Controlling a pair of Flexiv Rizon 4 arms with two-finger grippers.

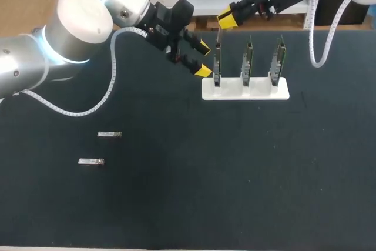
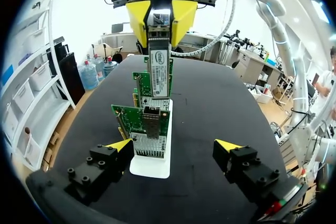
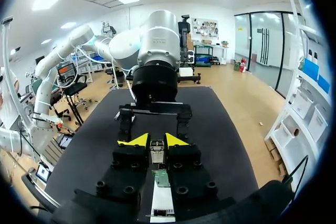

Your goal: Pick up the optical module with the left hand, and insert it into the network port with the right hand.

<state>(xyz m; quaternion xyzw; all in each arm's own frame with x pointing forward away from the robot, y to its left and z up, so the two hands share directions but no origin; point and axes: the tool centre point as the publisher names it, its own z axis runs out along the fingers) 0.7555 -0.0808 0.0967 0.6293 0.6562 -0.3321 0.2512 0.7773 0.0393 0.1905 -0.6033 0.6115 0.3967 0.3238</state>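
Observation:
My right gripper [image 1: 226,20] is shut on an upright silver optical module [image 1: 218,36], held over the leftmost of three green network cards [image 1: 217,63] in a white stand [image 1: 258,92]. In the left wrist view the module [image 2: 159,69] hangs from the right gripper [image 2: 160,18] just above the nearest card's metal port cage [image 2: 151,118]. The right wrist view shows the module [image 3: 157,150] between its own gripper [image 3: 156,140], with the card [image 3: 161,178] below. My left gripper [image 1: 203,59] is open and empty beside that card, facing it [image 2: 174,148].
Two more silver modules lie on the black table at the left, one [image 1: 109,134] above the other [image 1: 91,161]. The other two cards [image 1: 248,60] [image 1: 279,58] stand to the right in the stand. A white cable [image 1: 320,57] hangs from the right arm.

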